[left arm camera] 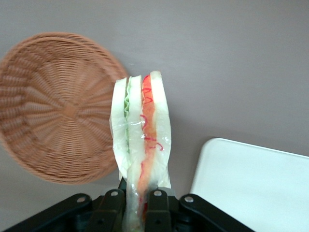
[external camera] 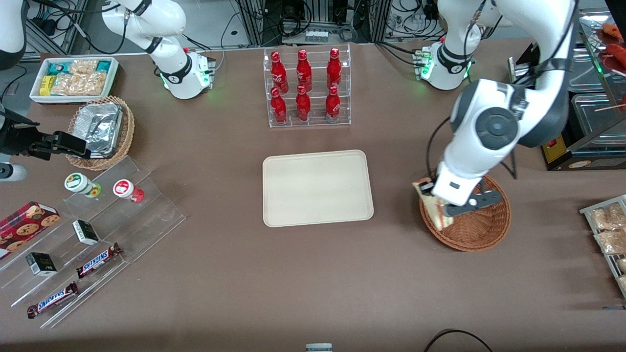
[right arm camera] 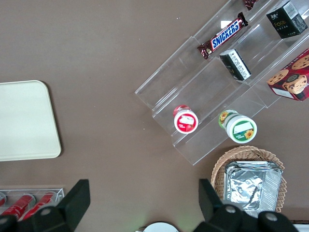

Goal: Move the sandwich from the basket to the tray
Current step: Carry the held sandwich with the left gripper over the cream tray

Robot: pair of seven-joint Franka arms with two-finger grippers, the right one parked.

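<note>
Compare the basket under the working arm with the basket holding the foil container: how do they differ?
The basket is reddish-brown; the tan basket is lighter. The basket lies at the working arm's end, the tan basket at the parked arm's end. The basket looks empty, since the gripper holds the sandwich in shut fingers above its rim; the tan basket holds a foil container. Both are round woven wicker.

A matte brown table (external camera: 313,274) fills nearly the whole front frame, evenly lit from above with only soft, short shadows. Along the top edge of the frame a strip of pale grey floor (external camera: 230,19) shows, crossed by loose black cables (external camera: 413,10). At top centre stand the legs of a metal rack (external camera: 266,19). In the upper right of the frame sit shiny steel pans (external camera: 594,110). A black cable loop (external camera: 455,337) lies at the bottom edge.
</note>
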